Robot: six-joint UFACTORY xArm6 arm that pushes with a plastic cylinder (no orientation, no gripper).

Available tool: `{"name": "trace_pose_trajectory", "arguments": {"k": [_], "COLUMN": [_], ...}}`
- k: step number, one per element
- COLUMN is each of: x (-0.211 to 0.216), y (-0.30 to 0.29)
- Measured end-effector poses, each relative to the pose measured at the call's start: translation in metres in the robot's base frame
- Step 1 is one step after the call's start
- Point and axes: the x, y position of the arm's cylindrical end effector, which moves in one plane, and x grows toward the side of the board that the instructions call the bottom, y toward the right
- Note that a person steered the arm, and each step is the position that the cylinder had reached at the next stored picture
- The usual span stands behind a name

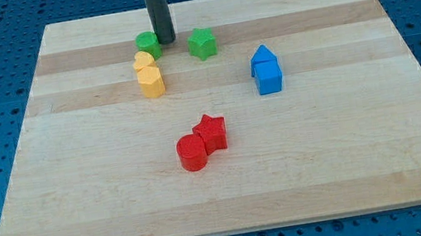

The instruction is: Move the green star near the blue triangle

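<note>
The green star point(202, 44) lies near the view's top, a little right of centre. The blue triangle point(263, 55) sits to its right, touching a blue cube point(269, 76) just below it. My tip point(165, 40) rests on the board left of the green star, right beside a green round block point(148, 44). A gap separates my tip from the star.
Two yellow blocks point(149, 74) stand touching below the green round block. A red star point(212, 131) and a red cylinder point(192, 152) touch near the board's middle. The wooden board point(350, 156) lies on a blue perforated table.
</note>
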Motion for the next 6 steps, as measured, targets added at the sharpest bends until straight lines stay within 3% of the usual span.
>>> {"name": "trace_pose_trajectory", "arguments": {"k": [6], "x": [0.026], "y": [0.105]}}
